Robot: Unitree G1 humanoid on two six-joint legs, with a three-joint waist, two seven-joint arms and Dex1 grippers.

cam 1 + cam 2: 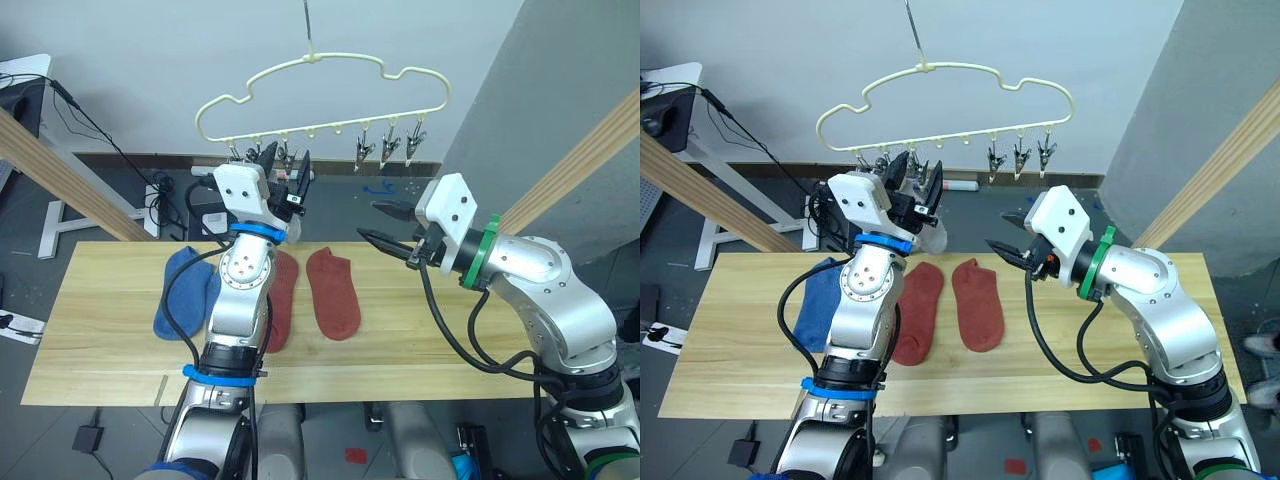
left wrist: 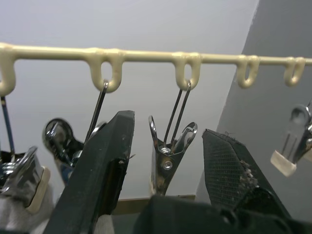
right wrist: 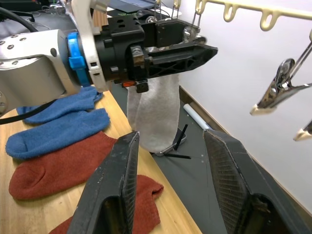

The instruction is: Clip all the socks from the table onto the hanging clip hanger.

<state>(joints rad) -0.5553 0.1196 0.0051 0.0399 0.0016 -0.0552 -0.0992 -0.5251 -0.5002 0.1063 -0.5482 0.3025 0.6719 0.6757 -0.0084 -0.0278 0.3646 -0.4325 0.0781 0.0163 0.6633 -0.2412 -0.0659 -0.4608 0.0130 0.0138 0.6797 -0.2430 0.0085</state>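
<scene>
**Q:** Where does the clip hanger stand, and what is on it?

**A:** It hangs by its hook above the far edge of the table. From my station I read light grey fabric hanging from the clips at its left end, just behind the left gripper. That is at least one grey sock. I cannot tell whether both are up. The three clips at the right end hang bare.

**Q:** What lies below?

**A:** Four socks lie flat on the wood: the two blue socks towards the left, partly behind my left arm, and the two rust-red socks side by side near the middle.

**Q:** And the grippers?

**A:** The left gripper is raised to the clip row. Its fingers are spread and it holds nothing. In the left wrist view one metal clip hangs between them, untouched as far as I can see. The right gripper hovers above the table to the right of the red pair, with its fingers partly open and nothing in them.

**Q:** Progress?

**A:** I judge it about a third done at best. The grey is hung, four socks are left to lift and clip, and neither gripper is carrying one yet.
</scene>
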